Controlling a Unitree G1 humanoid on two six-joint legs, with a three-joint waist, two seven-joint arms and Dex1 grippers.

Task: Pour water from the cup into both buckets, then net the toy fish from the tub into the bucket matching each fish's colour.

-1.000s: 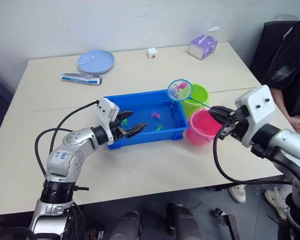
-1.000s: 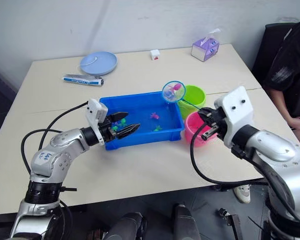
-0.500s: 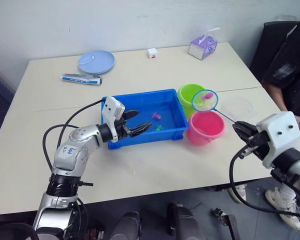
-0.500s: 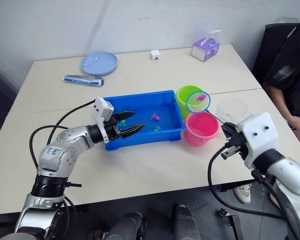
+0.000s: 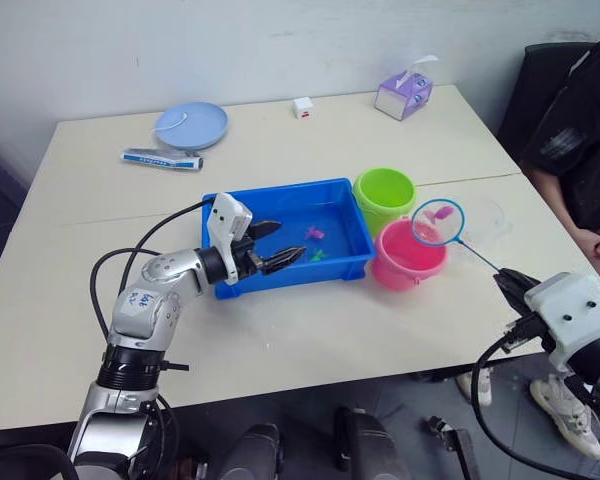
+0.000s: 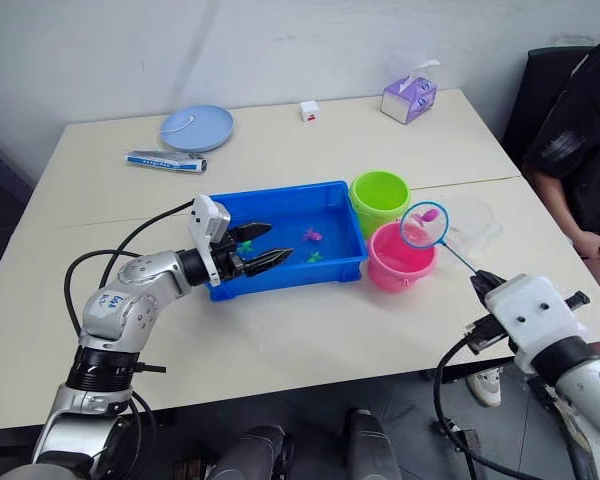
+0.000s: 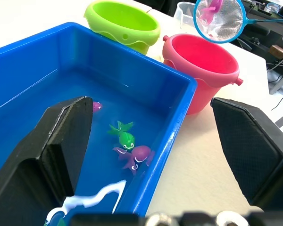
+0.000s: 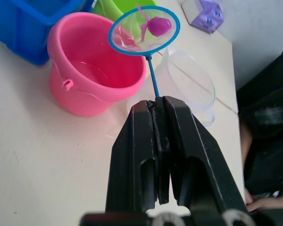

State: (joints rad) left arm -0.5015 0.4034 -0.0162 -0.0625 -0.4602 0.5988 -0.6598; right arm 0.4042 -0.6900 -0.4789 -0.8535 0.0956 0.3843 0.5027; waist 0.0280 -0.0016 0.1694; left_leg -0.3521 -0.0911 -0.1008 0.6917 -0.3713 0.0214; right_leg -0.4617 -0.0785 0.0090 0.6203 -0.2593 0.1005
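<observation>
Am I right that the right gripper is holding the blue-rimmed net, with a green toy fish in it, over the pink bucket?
Not quite: the toy fish in the blue-rimmed hoop net is pink, not green, as the right wrist view shows. The rest holds: the right gripper has its jaws shut on the net's thin stick, and the hoop hangs over the round pink plastic bucket.

Head stereo overhead; wrist cams close on pink bucket (image 8: 92, 70).

Silver arms, black hands (image 5: 265, 259)
</observation>
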